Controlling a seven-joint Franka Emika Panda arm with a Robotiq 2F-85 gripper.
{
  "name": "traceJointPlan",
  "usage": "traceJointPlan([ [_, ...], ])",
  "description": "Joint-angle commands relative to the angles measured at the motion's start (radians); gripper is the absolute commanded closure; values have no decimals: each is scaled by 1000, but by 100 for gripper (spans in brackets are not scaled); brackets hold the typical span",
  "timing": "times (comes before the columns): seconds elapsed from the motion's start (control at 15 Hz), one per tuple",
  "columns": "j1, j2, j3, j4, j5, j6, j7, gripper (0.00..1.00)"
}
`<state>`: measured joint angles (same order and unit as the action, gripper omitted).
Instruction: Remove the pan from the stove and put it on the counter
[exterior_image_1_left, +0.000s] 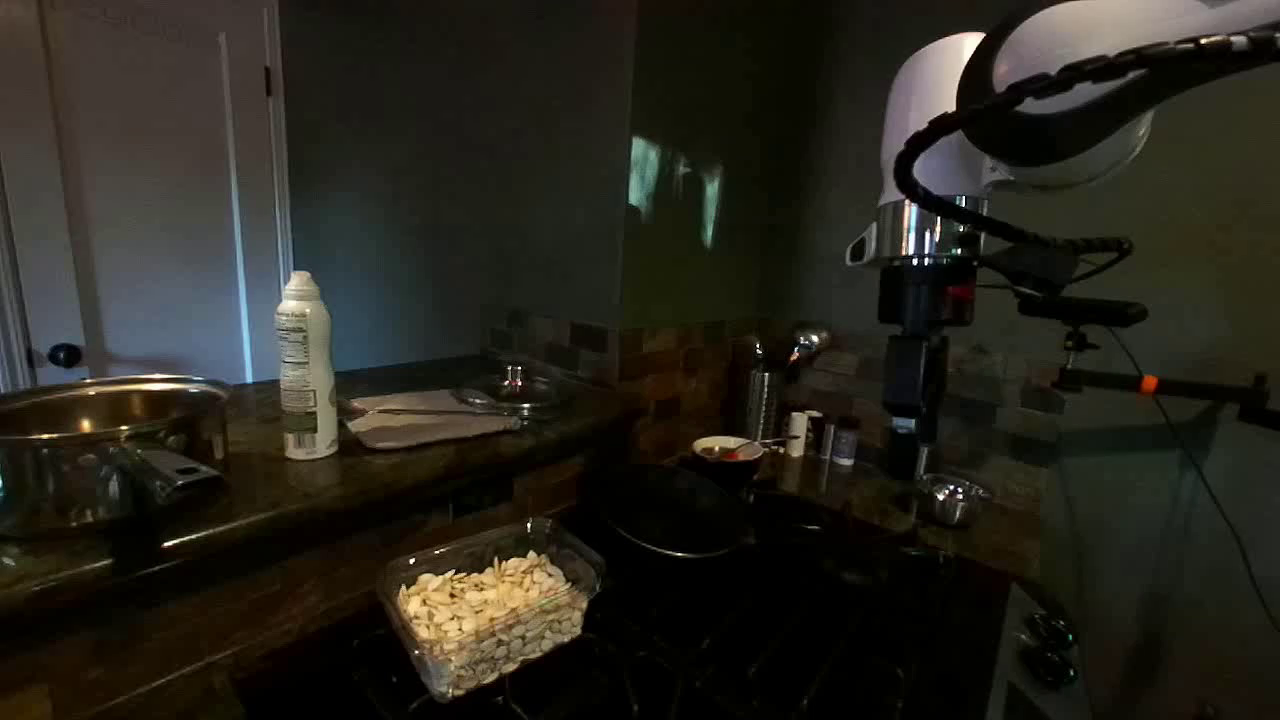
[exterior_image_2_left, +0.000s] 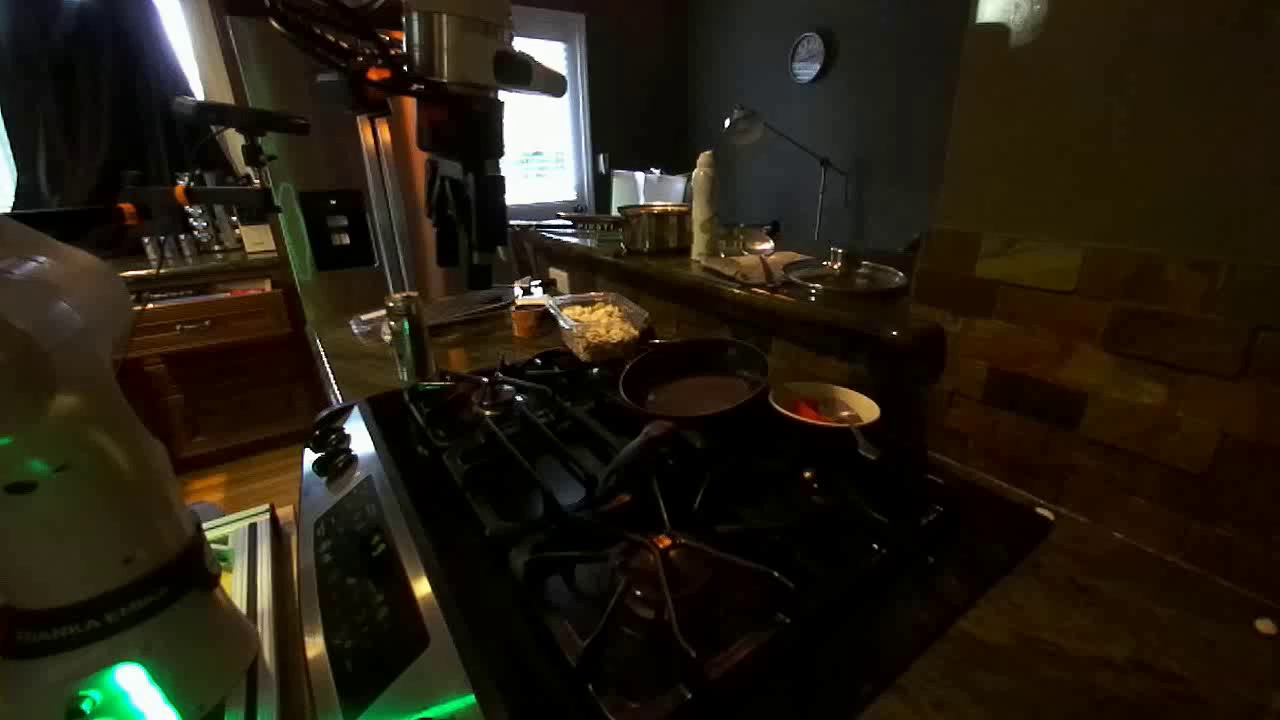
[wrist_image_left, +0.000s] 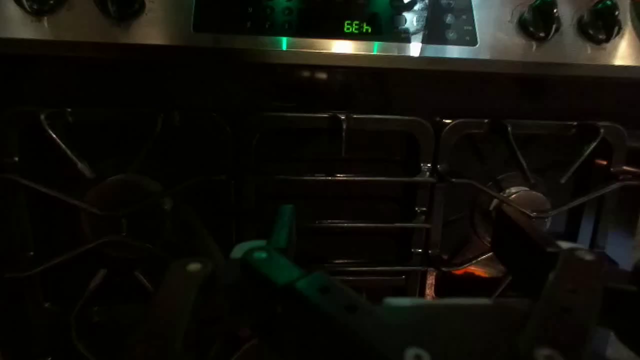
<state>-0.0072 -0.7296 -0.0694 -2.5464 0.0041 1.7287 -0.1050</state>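
Note:
The dark, shallow pan (exterior_image_1_left: 680, 510) sits on the black stove (exterior_image_1_left: 770, 630). It shows more clearly in an exterior view (exterior_image_2_left: 695, 380), its handle (exterior_image_2_left: 640, 450) reaching over the middle grates. The stove's black grates show there too (exterior_image_2_left: 650, 590). The dark stone counter (exterior_image_1_left: 200, 525) is raised beside the stove, with a rounded edge; it also shows in an exterior view (exterior_image_2_left: 850, 320). My gripper (exterior_image_1_left: 905, 465) hangs pointing down, well above the stove and apart from the pan. In the wrist view my gripper (wrist_image_left: 400, 220) has its fingers spread with nothing between them. The pan cannot be made out there.
A clear box of pale pieces (exterior_image_1_left: 490, 610) stands by the pan. A small pale-inside dish (exterior_image_2_left: 825, 405) is beside the pan. The counter holds a steel pot (exterior_image_1_left: 110, 440), a white bottle (exterior_image_1_left: 308, 370) and a glass lid (exterior_image_1_left: 515, 390). A metal bowl (exterior_image_1_left: 952, 498) stands behind the stove.

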Motion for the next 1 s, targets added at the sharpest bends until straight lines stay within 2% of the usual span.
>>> traceJointPlan([
  [0.0, -3, 1, 2, 2, 2, -2, -1, 0],
  [0.6, -3, 1, 2, 2, 1, -2, -1, 0],
  [0.8, -22, 75, 1, -18, -17, 131, 22, 0],
  [0.93, -31, 131, -16, -45, -62, 265, -27, 0],
])
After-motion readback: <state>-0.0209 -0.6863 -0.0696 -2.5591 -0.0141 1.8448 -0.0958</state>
